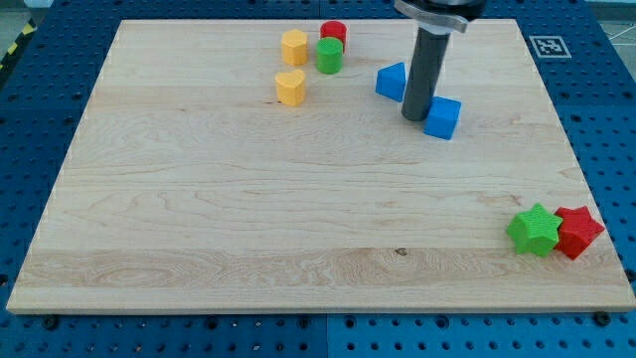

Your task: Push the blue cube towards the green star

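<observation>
The blue cube [443, 117] lies at the view's upper right on the wooden board [248, 219]. My tip [413, 118] stands right against the cube's left side, touching or nearly touching it. The green star [534, 231] lies far toward the view's lower right, pressed against a red star [578, 232] on its right. The cube is well above and to the left of the green star.
A blue triangular block [392, 81] sits just left of the rod. A red cylinder [333, 34], a green cylinder [329, 57], a yellow hexagonal block [294, 47] and a yellow heart [290, 88] cluster at the view's top centre.
</observation>
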Controlling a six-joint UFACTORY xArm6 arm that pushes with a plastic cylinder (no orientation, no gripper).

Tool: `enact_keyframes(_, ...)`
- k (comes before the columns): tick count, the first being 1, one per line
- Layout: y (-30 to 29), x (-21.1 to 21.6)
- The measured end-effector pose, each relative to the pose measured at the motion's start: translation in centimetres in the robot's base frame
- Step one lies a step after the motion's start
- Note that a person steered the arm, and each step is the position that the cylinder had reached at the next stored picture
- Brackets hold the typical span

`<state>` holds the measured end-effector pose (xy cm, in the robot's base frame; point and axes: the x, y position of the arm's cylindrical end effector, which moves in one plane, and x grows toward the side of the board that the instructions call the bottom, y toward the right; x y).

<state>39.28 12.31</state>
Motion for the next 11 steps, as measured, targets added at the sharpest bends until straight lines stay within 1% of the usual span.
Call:
enact_keyframes(1,1.0,2.8)
enact_keyframes(2,1.3,7.4)
enact_keyframes(3,1.3,10.5)
enact_keyframes(4,0.5,8.2)
enact_keyframes(5,-0.6,4.5)
enact_keyframes(6,-0.7,-1.0)
enact_keyframes(7,2.4,-3.5)
enact_keyframes(8,4.7,-3.5)
enact_keyframes(9,4.7,-1.6)
enact_keyframes(11,4.4,5.1)
